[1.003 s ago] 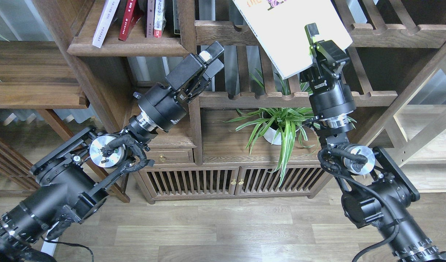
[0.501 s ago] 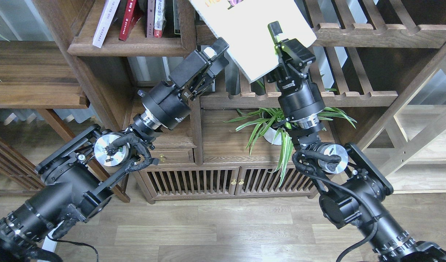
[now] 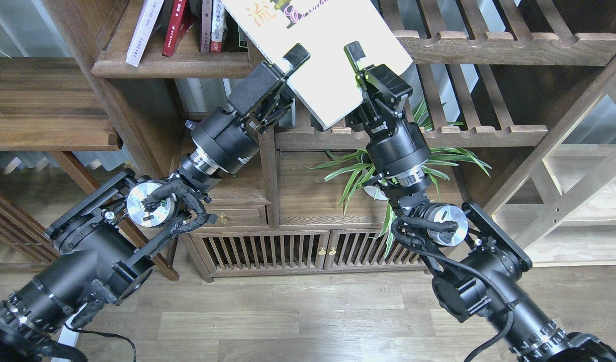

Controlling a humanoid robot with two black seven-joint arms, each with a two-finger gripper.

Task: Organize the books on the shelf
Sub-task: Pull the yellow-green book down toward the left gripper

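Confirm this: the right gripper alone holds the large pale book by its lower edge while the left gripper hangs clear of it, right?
Not quite. In the head view the left gripper is also at the large pale book, one finger lying over its left edge. The right gripper does grip it by the lower edge.

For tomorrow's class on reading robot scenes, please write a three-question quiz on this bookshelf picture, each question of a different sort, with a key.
1. True or false: the large pale book lies flat on the shelf.
2. Multiple choice: the right gripper grips the book at its A) top edge, B) lower right edge, C) spine on the shelf.
3. Fill in: below the slatted rack stands a potted ____.

Key
1. False: it is held tilted in the air, in front of the bookcase.
2. B. The left gripper is at the book's lower left edge; whether it is clamped is unclear.
3. plant.
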